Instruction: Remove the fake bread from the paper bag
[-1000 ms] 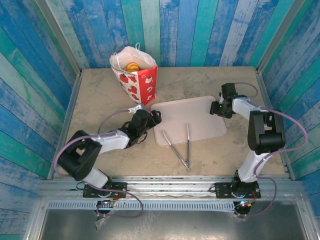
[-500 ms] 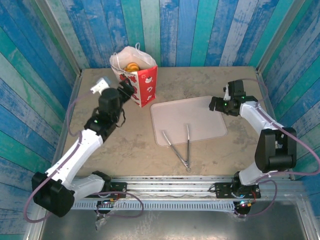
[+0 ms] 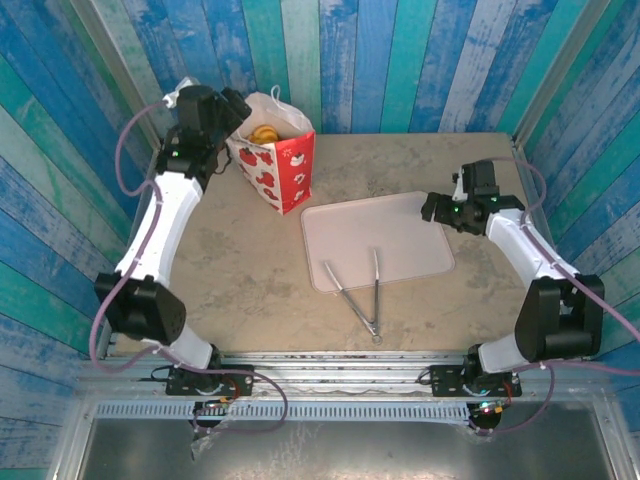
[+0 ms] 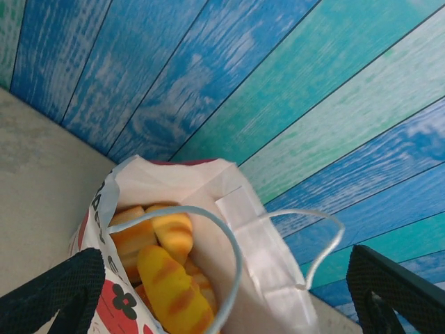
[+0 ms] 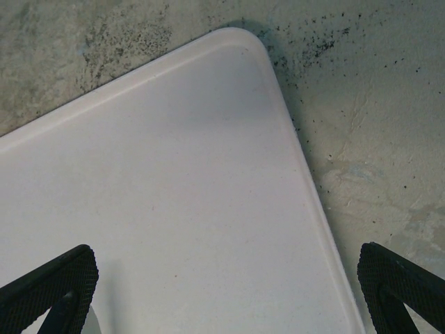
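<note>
top external: my left gripper [image 3: 233,104], fingers spread, hangs at the rim of the small red paper bag [image 3: 283,168] near the back wall [image 3: 400,60], golden fake bread [image 3: 263,133] inside. right gripper [image 3: 431,211], also spread, sits over the right edge of the pale pink flat tray [image 3: 400,245].

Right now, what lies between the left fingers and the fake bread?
The white handle of the paper bag, looping over the fake bread; left wrist view.
</note>
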You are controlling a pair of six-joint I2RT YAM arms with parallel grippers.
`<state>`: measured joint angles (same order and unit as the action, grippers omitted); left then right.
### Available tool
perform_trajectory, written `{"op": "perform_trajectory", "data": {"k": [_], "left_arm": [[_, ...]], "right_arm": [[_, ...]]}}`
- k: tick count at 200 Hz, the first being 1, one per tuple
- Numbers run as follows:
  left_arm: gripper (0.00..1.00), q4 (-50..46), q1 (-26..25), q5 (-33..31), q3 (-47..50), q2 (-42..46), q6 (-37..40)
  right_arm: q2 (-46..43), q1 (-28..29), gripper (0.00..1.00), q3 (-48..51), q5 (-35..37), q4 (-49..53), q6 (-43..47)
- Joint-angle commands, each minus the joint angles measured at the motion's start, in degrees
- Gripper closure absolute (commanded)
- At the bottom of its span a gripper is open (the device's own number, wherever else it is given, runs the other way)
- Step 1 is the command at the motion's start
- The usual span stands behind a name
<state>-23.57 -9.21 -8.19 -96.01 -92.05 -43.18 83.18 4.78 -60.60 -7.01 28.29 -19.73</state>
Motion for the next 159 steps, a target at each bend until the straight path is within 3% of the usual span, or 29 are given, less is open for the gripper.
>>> {"op": "perform_trajectory", "data": {"k": [1,94,159], "left_arm": [[0.06,-7.69,0.84,3.66,-5.32,-5.37,0.84],[0.0,-11.58,2.31,3.5,-9.16,-12.68,-1.48],[0.08,-11.06,3.56,4.15,-8.85,-15.73,-1.47]], "right_arm": [[-1.55,-0.29,0.0,1.11,-1.85,1.05,-0.23],[-3.29,-0.25,0.0,2.76,-2.13,0.17,-0.3],[-2.28,-0.27,0.0,3.38,-3.1,-0.82,-0.92]]}}
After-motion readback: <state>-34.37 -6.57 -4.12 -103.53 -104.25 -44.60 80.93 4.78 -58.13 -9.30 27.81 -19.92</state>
